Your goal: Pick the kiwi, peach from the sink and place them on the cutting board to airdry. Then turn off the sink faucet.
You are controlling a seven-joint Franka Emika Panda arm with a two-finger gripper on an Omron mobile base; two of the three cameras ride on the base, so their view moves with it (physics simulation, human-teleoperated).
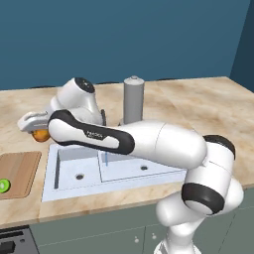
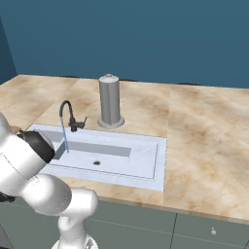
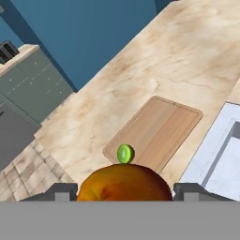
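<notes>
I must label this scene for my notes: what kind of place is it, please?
Most likely a kitchen, computer-rendered: a marble-look counter holds a double sink with a running faucet, and a wooden cutting board carries a kiwi.

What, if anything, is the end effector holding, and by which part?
The end effector holds the peach, with a finger on each of its two opposite sides.
</notes>
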